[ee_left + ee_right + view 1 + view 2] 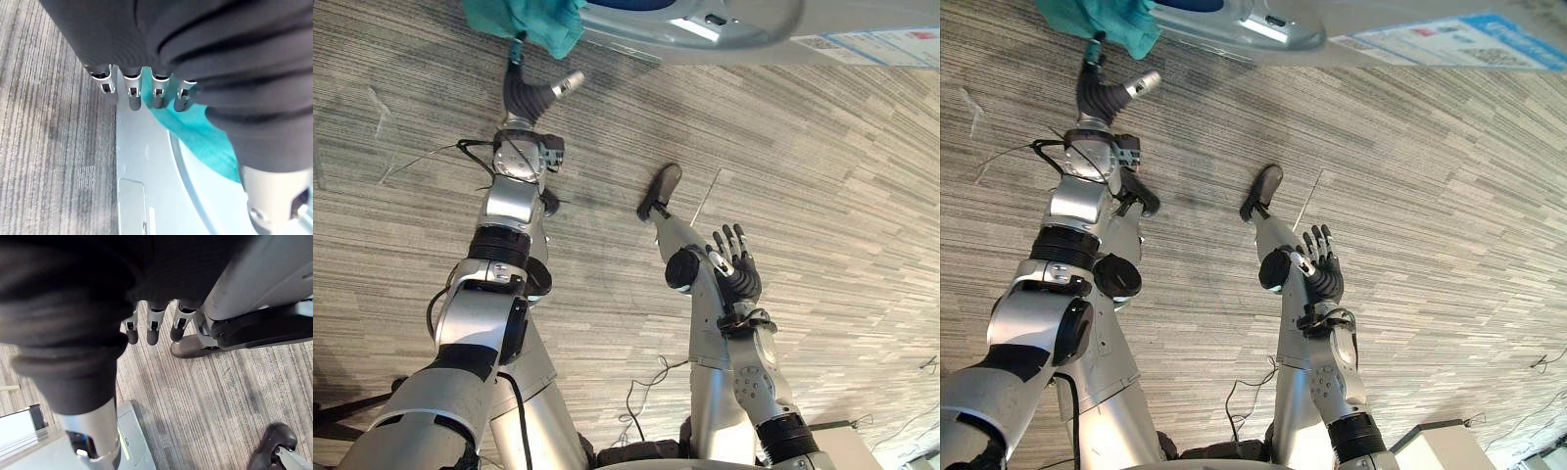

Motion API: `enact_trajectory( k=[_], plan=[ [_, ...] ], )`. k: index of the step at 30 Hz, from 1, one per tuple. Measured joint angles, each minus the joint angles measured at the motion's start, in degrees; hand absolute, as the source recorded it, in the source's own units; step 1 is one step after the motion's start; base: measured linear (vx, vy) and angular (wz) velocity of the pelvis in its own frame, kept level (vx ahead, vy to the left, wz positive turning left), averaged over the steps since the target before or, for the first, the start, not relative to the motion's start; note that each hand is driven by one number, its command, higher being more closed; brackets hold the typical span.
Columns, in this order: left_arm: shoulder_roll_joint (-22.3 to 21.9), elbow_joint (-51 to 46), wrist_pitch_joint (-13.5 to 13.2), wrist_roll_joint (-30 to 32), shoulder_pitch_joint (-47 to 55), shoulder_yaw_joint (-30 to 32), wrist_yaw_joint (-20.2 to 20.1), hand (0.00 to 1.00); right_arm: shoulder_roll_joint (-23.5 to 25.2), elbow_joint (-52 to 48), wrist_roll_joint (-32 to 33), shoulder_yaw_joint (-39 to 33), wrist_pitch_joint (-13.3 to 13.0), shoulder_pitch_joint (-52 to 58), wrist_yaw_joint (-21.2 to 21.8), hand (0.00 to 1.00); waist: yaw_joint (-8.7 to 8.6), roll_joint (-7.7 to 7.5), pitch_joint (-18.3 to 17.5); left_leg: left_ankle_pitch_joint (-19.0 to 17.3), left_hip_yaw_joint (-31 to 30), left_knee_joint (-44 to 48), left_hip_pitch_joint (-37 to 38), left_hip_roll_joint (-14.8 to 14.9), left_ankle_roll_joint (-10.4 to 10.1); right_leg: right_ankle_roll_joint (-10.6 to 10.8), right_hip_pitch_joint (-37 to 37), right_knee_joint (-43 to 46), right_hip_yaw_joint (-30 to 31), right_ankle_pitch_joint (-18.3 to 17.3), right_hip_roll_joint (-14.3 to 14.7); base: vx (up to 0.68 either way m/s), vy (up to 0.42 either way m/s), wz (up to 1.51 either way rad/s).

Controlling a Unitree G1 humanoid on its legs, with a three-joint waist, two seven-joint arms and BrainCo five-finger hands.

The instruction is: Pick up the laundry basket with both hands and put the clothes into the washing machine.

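Observation:
A teal cloth [524,20] hangs at the front edge of the washing machine's silver door ring [705,31]. My left hand [533,96] is raised to it, fingers straight and reaching into the cloth's lower edge, thumb [570,83] sticking out to the side. The left wrist view has the teal cloth [195,132] lying past the fingers [132,95] against the machine's pale front panel [142,171]. My right hand [736,266] hangs low over the carpet, open with fingers spread, holding nothing, and is also in the right eye view [1320,266].
Grey striped carpet [822,196] covers the floor all round. The washing machine's top with a printed label [881,44] runs along the far edge. A pale box corner [1440,446] sits near my right side.

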Motion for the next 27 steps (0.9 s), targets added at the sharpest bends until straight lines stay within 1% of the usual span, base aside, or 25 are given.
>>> enact_trajectory(
  k=[1,2,3,6,8,9,10,12,15,17,19,21,23,25,27],
  plan=[
    [-0.02,0.23,0.22,0.88,-0.14,-0.02,-0.43,0.00,0.01,-0.01,0.46,0.00,0.19,0.00,0.47,0.00,0.01,0.00,0.00,-0.02,0.09,0.55,0.00,0.19,0.03,0.07,0.09,-0.01,0.13,0.40,-0.01,-0.05,0.018,-0.17],
    [-0.18,1.25,0.77,2.53,-0.64,0.01,-1.10,1.00,0.02,0.04,0.65,0.02,0.68,0.01,1.05,0.00,-0.01,-0.01,0.00,-0.35,0.49,1.44,0.00,0.71,0.59,-0.18,0.35,-0.25,0.13,1.28,0.03,-0.04,0.010,-0.15],
    [-0.18,2.11,1.68,3.66,-1.24,0.06,-1.47,1.00,0.01,0.03,0.83,0.02,0.90,0.01,1.22,0.00,-0.03,-0.01,0.00,-0.76,0.70,1.96,0.00,0.91,1.31,-0.07,0.42,-0.48,0.18,1.99,0.01,-0.03,0.006,-0.15],
    [-0.14,3.12,3.34,5.09,-2.87,0.80,-1.26,1.00,-0.15,0.12,1.08,-0.03,1.06,0.01,1.96,0.00,0.11,-0.04,-0.03,-1.33,0.88,3.04,-0.01,1.36,2.27,-0.30,0.67,-0.83,0.23,3.32,0.10,-0.03,-0.004,-0.11],
    [-0.15,3.03,3.49,4.99,-5.00,1.00,0.48,1.00,-0.27,-0.01,1.08,-0.02,1.01,0.07,2.27,0.00,0.06,-0.04,-0.03,-1.45,1.17,3.04,-0.02,1.43,2.42,-0.28,0.68,-1.13,0.23,3.33,0.12,-0.04,-0.018,-0.06],
    [-0.52,2.76,3.48,4.77,-6.57,1.99,2.52,1.00,-0.32,0.04,1.09,-0.02,0.96,0.15,2.24,0.00,0.00,-0.05,-0.03,-1.48,1.29,2.87,-0.02,1.40,2.47,-0.19,0.71,-1.47,0.23,3.39,0.18,-0.04,-0.019,-0.04],
    [-0.69,2.58,3.48,4.77,-6.86,2.22,2.99,1.00,-0.33,0.04,1.09,-0.01,0.94,0.17,2.24,0.00,-0.04,-0.05,-0.03,-1.48,1.32,2.83,-0.02,1.37,2.46,-0.11,0.72,-1.53,0.23,3.44,0.18,-0.04,-0.021,-0.01],
    [-0.75,-0.23,3.06,4.00,-7.57,2.97,6.53,1.00,-0.41,0.05,1.09,0.03,0.58,0.53,2.18,0.00,-0.47,-0.04,-0.03,-1.47,1.43,2.59,0.01,1.12,2.45,-0.06,0.70,-1.63,0.23,3.51,0.00,-0.05,-0.023,0.03],
    [-0.65,-1.15,2.82,2.42,-7.59,3.08,9.02,1.00,-0.67,-0.25,1.08,0.05,0.05,1.98,2.11,0.00,-0.50,-0.04,-0.03,-1.40,1.60,2.53,0.22,0.90,2.37,-0.42,0.71,-1.65,0.40,4.14,-0.17,-0.05,-0.024,0.04],
    [-0.50,-3.19,2.66,2.27,-7.30,3.11,11.47,1.00,-1.33,0.19,1.03,0.05,-0.43,2.32,1.97,0.00,-0.48,-0.04,-0.03,-1.20,1.84,2.48,0.61,0.88,2.64,-0.50,0.88,-1.64,0.60,4.33,-0.18,-0.07,-0.033,0.00],
    [-0.24,-4.56,2.51,2.31,-7.21,3.20,12.84,1.00,-1.52,0.66,0.92,0.06,-0.71,2.31,1.94,0.00,-0.29,-0.04,-0.03,-0.86,2.20,2.23,1.44,0.84,3.80,-0.34,1.30,-1.61,0.90,4.60,-0.16,-0.08,-0.039,-0.04],
    [0.36,-5.70,2.21,2.42,-7.09,3.30,14.00,1.00,-1.53,1.12,0.76,0.08,-0.83,2.35,1.86,0.00,-0.33,-0.04,-0.03,-0.75,2.45,2.03,2.73,0.85,4.01,-0.35,2.29,-1.68,1.07,4.82,-0.10,-0.07,-0.044,-0.03],
    [0.67,-6.85,1.91,2.54,-6.82,4.81,15.14,1.00,-1.56,1.83,0.37,0.07,-1.32,2.36,1.54,0.00,-0.38,-0.04,-0.03,-0.59,2.58,1.53,4.57,0.84,4.27,-0.48,3.89,-2.08,1.15,4.85,0.17,-0.06,-0.051,-0.02],
    [0.75,-7.48,1.07,2.56,-6.63,5.37,15.75,1.00,-1.75,2.36,0.31,0.05,-1.66,2.44,0.90,0.00,-0.32,-0.04,-0.03,-0.59,2.59,1.12,5.38,0.90,4.26,-0.50,4.74,-2.79,1.11,4.86,0.58,-0.06,-0.049,-0.03],
    [0.79,-7.82,0.94,2.50,-6.63,5.47,16.21,1.00,-2.10,2.69,0.15,-0.05,-1.66,2.54,0.73,0.00,-0.31,-0.04,-0.03,-0.59,2.59,0.85,5.64,0.85,4.26,-0.50,5.04,-3.09,1.13,4.86,0.73,-0.05,-0.039,-0.01]
  ],
)
